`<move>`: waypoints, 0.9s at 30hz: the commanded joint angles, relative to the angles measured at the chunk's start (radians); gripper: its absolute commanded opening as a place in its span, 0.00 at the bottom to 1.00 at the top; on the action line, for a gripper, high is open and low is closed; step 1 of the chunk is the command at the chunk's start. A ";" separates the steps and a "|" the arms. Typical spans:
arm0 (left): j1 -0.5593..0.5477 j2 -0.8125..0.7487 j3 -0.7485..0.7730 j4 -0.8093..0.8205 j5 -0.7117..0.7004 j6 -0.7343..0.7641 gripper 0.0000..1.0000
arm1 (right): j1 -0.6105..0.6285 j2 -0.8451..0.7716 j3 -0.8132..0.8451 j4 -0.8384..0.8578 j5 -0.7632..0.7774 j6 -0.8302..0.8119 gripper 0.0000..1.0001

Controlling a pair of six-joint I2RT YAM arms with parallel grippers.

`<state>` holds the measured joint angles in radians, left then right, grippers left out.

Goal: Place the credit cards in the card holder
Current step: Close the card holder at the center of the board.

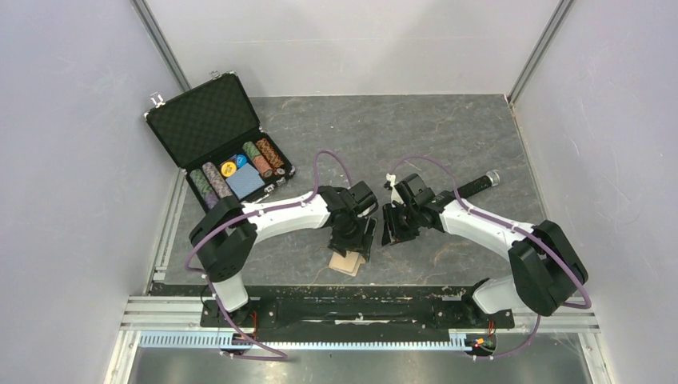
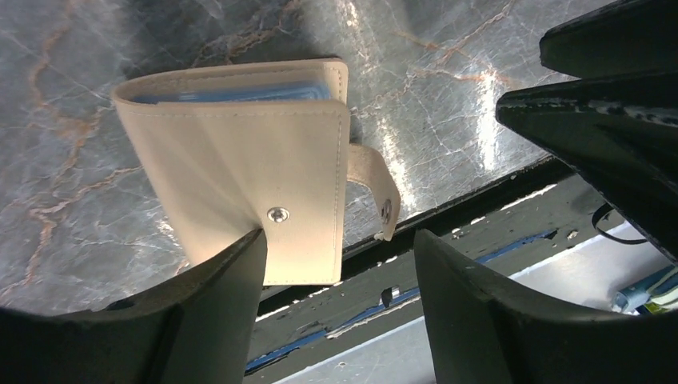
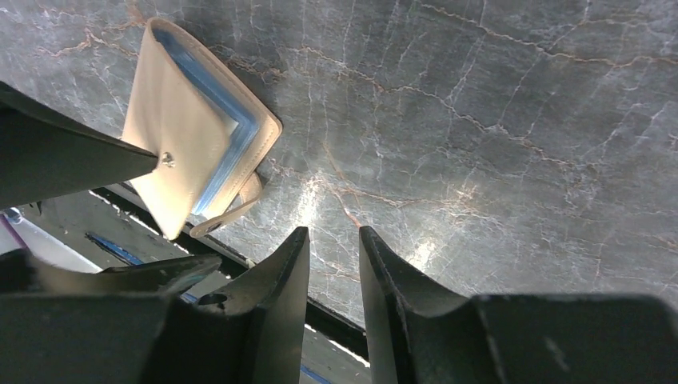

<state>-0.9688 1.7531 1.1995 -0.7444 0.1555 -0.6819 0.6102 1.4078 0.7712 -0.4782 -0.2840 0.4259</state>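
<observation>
The tan card holder lies folded near the table's front edge, its snap tab unfastened and light blue pockets showing at its open edge. It shows left of centre in the left wrist view and shows in the right wrist view. My left gripper is open just above it, and one finger overlaps its near corner. My right gripper hovers to the right of the holder, jaws a narrow gap apart with nothing between them. No credit card shows in any view.
An open black poker-chip case with chip stacks and a blue-backed deck stands at the back left. A black stick-like object lies at the right. The black front rail runs just beyond the card holder. Grey walls enclose the table.
</observation>
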 commanded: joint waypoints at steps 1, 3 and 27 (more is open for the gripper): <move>-0.002 -0.032 -0.051 0.123 0.080 -0.074 0.76 | -0.010 -0.019 0.014 0.039 -0.026 0.012 0.32; -0.002 -0.038 -0.083 0.158 0.085 -0.087 0.83 | -0.014 -0.010 0.015 0.054 -0.055 0.016 0.32; 0.102 -0.230 -0.356 0.553 0.228 -0.190 0.68 | -0.020 0.222 0.013 0.390 -0.327 0.087 0.01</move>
<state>-0.8829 1.5616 0.8513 -0.2535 0.3519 -0.8375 0.5922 1.5879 0.8059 -0.1577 -0.5926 0.5014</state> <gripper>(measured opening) 0.713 0.023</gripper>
